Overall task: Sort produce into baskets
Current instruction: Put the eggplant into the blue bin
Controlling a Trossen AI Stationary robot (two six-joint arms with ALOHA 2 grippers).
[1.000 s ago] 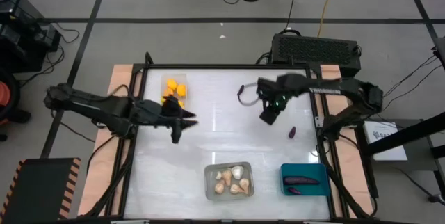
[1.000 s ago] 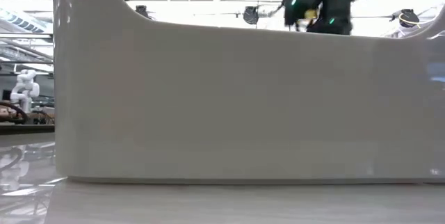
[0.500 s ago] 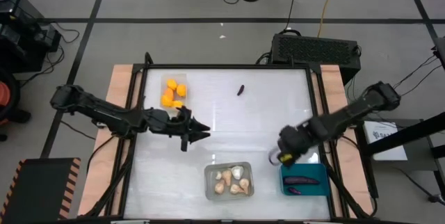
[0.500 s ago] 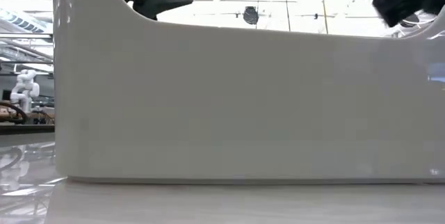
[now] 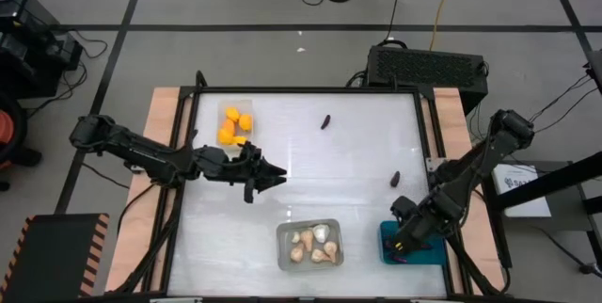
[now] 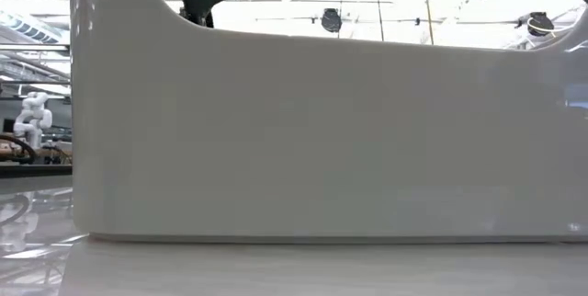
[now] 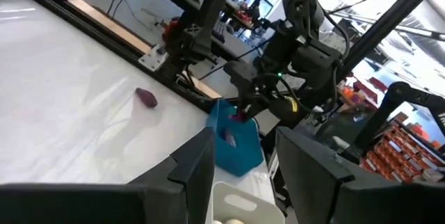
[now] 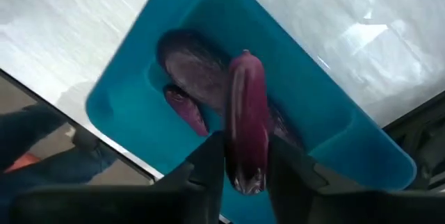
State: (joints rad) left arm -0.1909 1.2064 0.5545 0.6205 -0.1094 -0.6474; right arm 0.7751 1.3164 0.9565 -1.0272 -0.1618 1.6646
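My right gripper (image 5: pixel 404 238) is shut on a dark purple eggplant (image 8: pixel 247 120) just above the teal bin (image 5: pixel 425 251), which holds two more eggplants (image 8: pixel 191 60). My left gripper (image 5: pixel 271 173) is open and empty above the table's middle left. Two eggplants lie on the table, one at the far middle (image 5: pixel 325 121) and one at the right (image 5: pixel 395 179). The clear bin (image 5: pixel 223 112) holds orange pieces (image 5: pixel 235 124). The grey bin (image 5: pixel 282 247) holds garlic bulbs (image 5: pixel 312 243). My right gripper pinches the eggplant near one end (image 8: pixel 245 156) between its two fingers (image 8: pixel 208 163), which lie across it. The fingers point down from above. The eggplant is lifted clear, over the teal bin's inside, and its other end sticks out past the fingertips.
A black vented box (image 5: pixel 428 63) stands behind the table's far right edge. In the low view a pale bin wall (image 6: pixel 322 130) fills most of the picture. The table's middle (image 5: pixel 339 171) is bare.
My right gripper has swept from the table's far middle toward the near right corner and now stands over the teal bin. My left gripper has shifted a little toward the table's right.
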